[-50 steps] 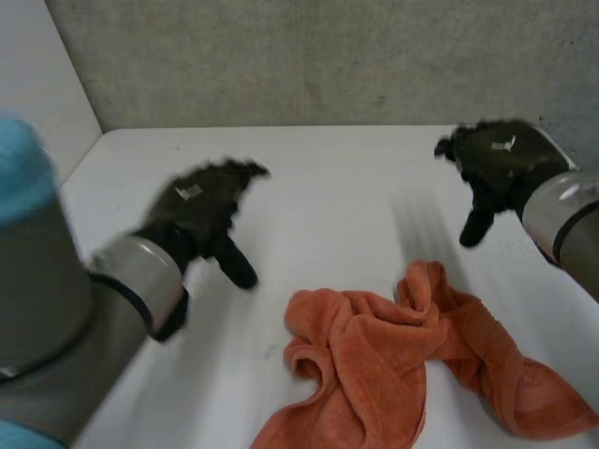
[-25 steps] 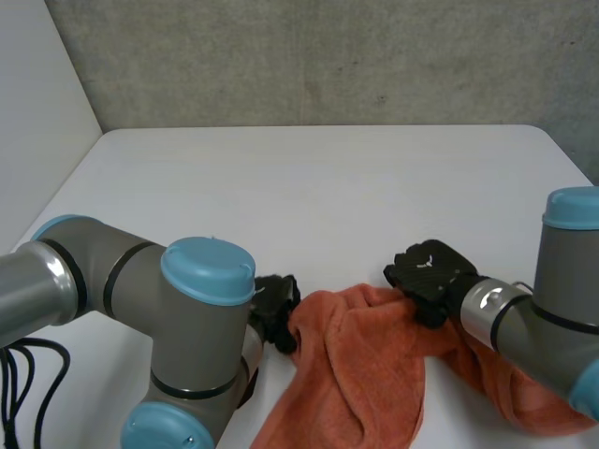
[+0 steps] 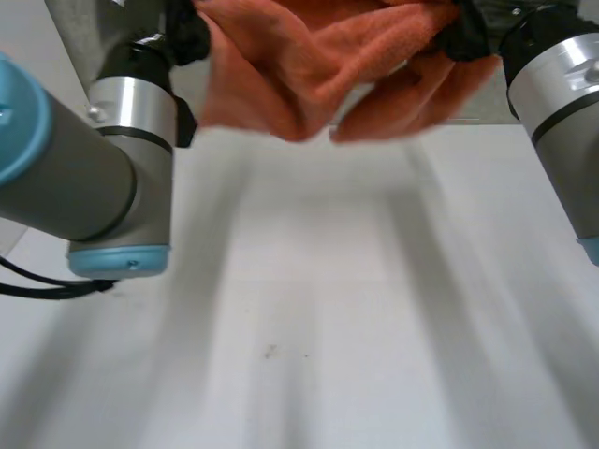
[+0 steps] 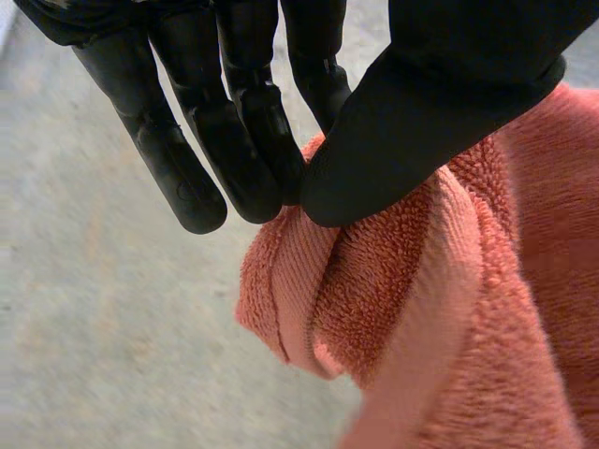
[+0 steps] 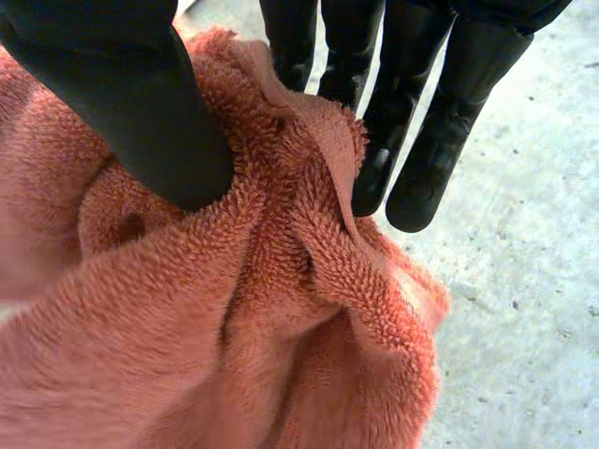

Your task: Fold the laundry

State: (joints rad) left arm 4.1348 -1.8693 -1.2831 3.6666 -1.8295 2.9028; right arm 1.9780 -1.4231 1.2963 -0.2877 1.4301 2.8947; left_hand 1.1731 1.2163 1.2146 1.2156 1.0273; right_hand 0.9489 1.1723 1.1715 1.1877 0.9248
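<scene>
Head view: high above the white bench (image 3: 328,337), an orange towel (image 3: 309,65) hangs bunched in mid-air, the left robot hand (image 4: 421,103) and right robot hand (image 5: 122,103) each pinching an edge; shallow thumb grips could let it slip.

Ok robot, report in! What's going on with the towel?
Left hand pinching orange towel. Right hand pinching too. Towel hanging above white table.
</scene>
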